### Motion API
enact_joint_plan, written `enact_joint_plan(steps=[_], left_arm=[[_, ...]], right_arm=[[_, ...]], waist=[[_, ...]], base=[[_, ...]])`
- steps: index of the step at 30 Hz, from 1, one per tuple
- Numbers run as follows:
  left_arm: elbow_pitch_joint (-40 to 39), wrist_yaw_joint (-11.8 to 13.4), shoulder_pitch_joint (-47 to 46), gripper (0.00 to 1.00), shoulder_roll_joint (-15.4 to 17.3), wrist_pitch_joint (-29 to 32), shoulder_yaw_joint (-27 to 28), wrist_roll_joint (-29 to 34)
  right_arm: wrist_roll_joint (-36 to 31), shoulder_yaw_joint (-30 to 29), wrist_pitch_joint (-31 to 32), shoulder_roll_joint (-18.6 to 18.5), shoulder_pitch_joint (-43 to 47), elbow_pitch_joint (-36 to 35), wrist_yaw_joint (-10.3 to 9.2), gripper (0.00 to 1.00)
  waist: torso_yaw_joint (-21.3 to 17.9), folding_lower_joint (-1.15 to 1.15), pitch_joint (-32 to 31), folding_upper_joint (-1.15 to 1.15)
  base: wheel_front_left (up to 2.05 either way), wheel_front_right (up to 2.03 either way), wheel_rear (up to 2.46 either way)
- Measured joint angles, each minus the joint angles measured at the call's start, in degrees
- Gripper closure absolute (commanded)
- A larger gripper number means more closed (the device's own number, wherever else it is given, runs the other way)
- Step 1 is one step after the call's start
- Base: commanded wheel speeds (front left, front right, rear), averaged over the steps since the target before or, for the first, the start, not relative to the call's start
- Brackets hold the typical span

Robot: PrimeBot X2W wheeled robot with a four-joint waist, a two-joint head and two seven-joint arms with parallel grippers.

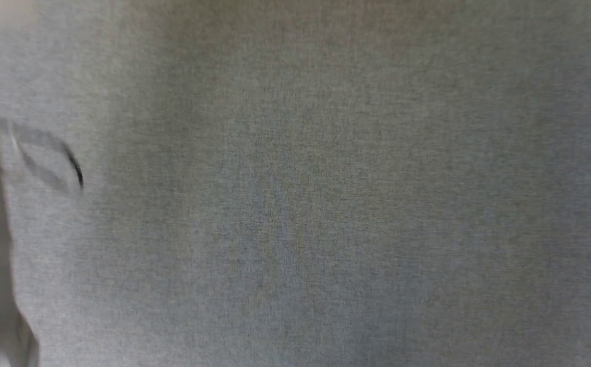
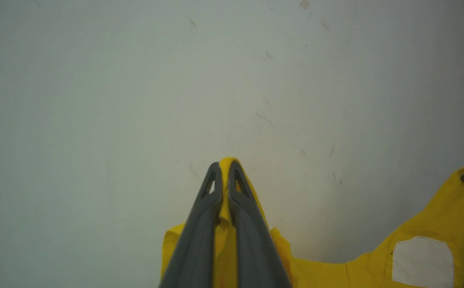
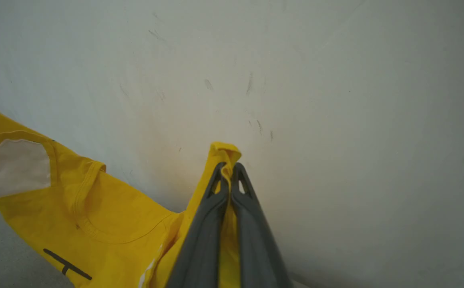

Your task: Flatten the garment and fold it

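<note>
Your left pincer [image 2: 224,168] and right pincer [image 3: 228,170] each clamp the yellow shirt [image 3: 107,216] in wrist views; your head view gives blurred grey cloth [image 1: 295,204].

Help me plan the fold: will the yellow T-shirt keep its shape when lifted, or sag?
Likely floppy: the T-shirt sags and wrinkles between the left end effector and right end effector. Probably light: a thin pinch at each tip seems to carry it.

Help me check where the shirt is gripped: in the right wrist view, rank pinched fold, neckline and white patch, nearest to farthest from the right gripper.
1. Pinched garment fold, clamped between the right gripper's fingertips.
2. Neckline, to its left.
3. White patch, far left edge.
</note>
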Motion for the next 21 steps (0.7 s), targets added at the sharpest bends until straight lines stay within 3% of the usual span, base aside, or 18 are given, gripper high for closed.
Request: enact_joint_plan(steps=[4,11,21], left_arm=[[-8.24,1.98,14.45,1.0,-0.25,0.09,0.77,-0.98],[-13.34,1.57,39.9,1.0,0.03,-0.26,-3.77,-0.96],[-11.5,-0.44,59.4,1.0,2.78,4.32,-7.94,-5.77]], right_arm=[[1.94,-4.24,1.08,2.67,13.25,-6.48,0.0,1.0],[5.27,-5.89,4.11,6.98,35.36,-11.94,-0.01,1.0],[16.36,-4.97,11.69,5.32,58.96,-16.64,-0.01,1.0]], waist=[[-0.11,0.0,-2.95,0.0],[-0.23,0.0,-8.53,0.0],[0.64,0.0,-16.67,0.0]], base=[[0.0,0.0,0.0],[0.0,0.0,0.0],[0.0,0.0,0.0]])
